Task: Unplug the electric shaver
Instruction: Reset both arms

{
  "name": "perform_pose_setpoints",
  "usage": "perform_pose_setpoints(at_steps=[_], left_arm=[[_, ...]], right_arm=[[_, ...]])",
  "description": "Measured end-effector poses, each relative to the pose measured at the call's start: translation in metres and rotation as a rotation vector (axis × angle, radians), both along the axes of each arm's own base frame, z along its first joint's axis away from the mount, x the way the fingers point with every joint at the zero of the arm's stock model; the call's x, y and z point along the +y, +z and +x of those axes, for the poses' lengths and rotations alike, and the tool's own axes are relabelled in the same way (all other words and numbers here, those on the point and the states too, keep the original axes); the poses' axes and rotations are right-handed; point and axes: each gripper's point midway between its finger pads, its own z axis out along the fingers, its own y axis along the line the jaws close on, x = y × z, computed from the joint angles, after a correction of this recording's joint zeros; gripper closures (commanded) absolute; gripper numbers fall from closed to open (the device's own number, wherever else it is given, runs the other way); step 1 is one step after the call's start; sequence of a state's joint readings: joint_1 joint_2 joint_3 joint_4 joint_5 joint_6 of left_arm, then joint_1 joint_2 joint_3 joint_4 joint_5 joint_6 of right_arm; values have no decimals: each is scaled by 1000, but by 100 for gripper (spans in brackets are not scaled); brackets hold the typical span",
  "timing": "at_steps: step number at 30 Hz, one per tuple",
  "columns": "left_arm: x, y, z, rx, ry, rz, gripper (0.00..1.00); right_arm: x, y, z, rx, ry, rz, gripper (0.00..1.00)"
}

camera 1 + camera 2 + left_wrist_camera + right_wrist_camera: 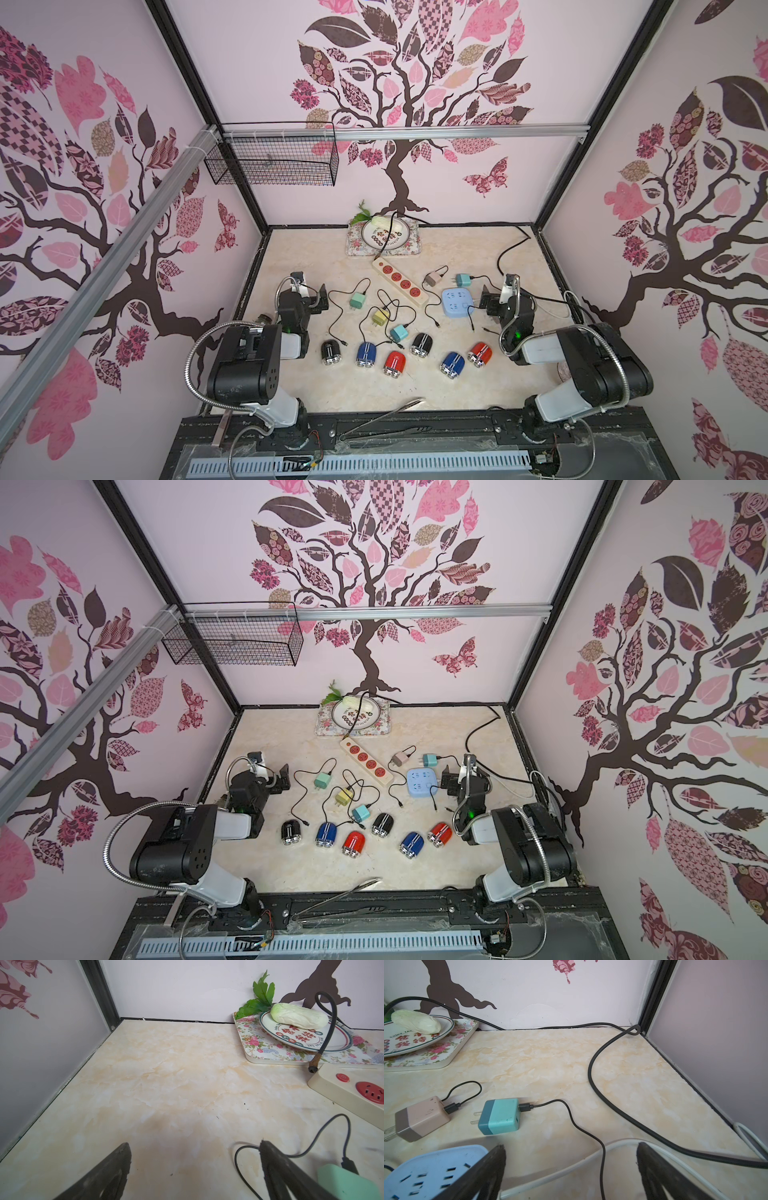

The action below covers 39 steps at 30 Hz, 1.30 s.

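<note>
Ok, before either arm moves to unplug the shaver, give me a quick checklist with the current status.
1. Left end effector open, empty: ok.
2. Right end effector open, empty: ok.
3. Blue shaver nearest the left arm plugged in: cannot tell.
4. Teal adapter unplugged, prongs bare: ok.
5. Red-socket strip free of plugs: ok.
6. Black cord clear of the right end effector: not ok, it runs close by.
</note>
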State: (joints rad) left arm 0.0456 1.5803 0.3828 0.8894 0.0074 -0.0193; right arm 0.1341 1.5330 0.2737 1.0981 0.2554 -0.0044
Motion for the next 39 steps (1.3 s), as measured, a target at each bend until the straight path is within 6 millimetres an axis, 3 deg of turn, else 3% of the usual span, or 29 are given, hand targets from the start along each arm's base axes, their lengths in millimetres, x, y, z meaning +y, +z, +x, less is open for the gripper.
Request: perform_pose_setpoints(at_steps=[19, 33, 39], left_arm=[[-3, 2, 1, -8, -19, -6, 2], [-3, 2, 1, -8, -19, -6, 2], [-3, 2, 1, -8, -20, -6, 2]], right_arm=[[4, 4, 3, -34, 110, 53, 0], [2, 4, 3, -36, 90, 62, 0], [13, 5, 2, -43, 177, 72, 0]])
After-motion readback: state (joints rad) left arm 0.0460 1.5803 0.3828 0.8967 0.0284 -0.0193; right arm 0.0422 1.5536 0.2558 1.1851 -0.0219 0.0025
